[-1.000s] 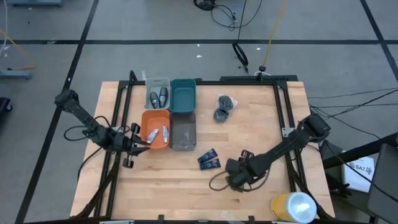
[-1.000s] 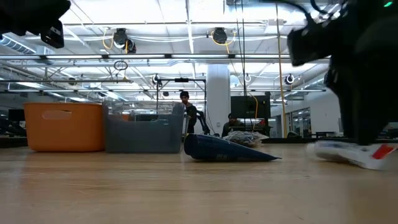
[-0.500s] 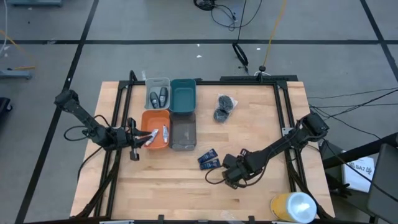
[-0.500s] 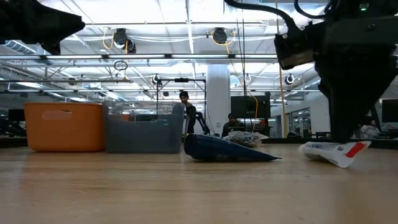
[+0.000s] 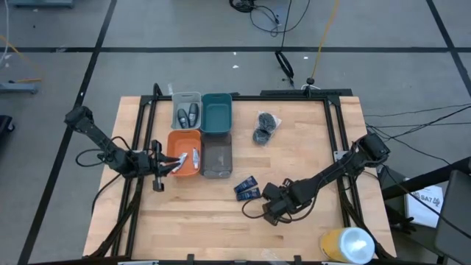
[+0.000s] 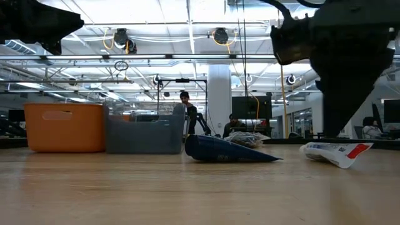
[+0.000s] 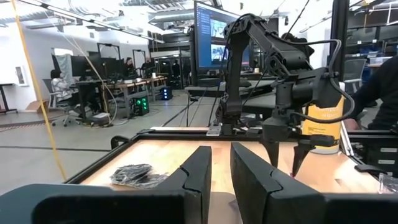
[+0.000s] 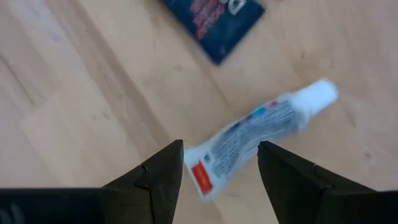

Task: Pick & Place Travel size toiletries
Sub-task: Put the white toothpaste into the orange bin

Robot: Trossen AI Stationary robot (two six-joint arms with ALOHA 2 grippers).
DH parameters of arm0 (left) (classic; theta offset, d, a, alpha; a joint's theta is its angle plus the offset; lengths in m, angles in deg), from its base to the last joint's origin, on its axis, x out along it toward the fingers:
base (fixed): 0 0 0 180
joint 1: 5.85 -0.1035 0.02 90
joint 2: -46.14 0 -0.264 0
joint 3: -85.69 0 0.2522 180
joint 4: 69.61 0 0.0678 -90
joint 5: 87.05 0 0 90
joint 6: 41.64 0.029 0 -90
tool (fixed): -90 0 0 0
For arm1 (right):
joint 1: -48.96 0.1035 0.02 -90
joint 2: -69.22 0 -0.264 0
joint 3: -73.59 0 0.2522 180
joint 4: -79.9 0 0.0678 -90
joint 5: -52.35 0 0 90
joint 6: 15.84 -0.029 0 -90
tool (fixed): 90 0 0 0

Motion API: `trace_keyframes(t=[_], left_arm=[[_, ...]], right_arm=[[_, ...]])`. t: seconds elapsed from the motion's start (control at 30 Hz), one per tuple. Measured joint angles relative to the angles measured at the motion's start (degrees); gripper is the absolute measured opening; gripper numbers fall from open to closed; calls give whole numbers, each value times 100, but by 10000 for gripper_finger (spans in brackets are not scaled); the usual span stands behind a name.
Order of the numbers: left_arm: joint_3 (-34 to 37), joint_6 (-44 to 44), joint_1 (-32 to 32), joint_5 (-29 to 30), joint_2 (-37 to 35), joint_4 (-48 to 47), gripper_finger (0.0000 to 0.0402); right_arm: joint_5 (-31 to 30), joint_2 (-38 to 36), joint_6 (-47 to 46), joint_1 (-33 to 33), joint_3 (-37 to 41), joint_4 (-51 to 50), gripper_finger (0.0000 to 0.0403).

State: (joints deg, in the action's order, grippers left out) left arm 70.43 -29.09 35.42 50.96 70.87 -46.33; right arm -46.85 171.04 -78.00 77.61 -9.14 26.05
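A white tube point(image 8: 249, 140) with a red mark at its flat end lies on the wood, also seen in the low view point(image 6: 337, 152). My right gripper point(image 8: 221, 165) hangs open just above it, pointing steeply down, one finger on either side of the flat end, touching nothing. Two dark blue packets point(image 5: 248, 190) lie flat just to its left. Two dark puffs point(image 5: 265, 126) rest on the table at the far middle. My left gripper point(image 5: 157, 175) waits beside the orange bin point(image 5: 174, 140). It points level, with only a narrow gap point(image 7: 221, 168) and nothing between its fingers.
The orange bin holds white tubes point(image 5: 193, 155). A clear bin point(image 5: 187, 98) behind it holds two dark grey bottles point(image 5: 188, 115). A teal bin point(image 5: 216, 116) and a grey bin point(image 5: 216, 156) stand beside them. A big yellow cylinder point(image 5: 344, 244) lies at the near right corner.
My right gripper has shifted slightly toward the table's left and rolled about its wrist, its fingers equally wide. The white tube has shifted a little leftward, and its red-marked end now tilts up. My left gripper has swung a little toward the orange bin.
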Motion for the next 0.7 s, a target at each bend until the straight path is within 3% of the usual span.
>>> trace_keyframes(t=[0.6,0.7], left_arm=[[0,-66,0,0,0,-1,63],[0,-390,0,-6,0,-2,63]], right_arm=[[-154,9,123,-188,1050,188,196],[-143,7,186,-215,1286,324,196]])
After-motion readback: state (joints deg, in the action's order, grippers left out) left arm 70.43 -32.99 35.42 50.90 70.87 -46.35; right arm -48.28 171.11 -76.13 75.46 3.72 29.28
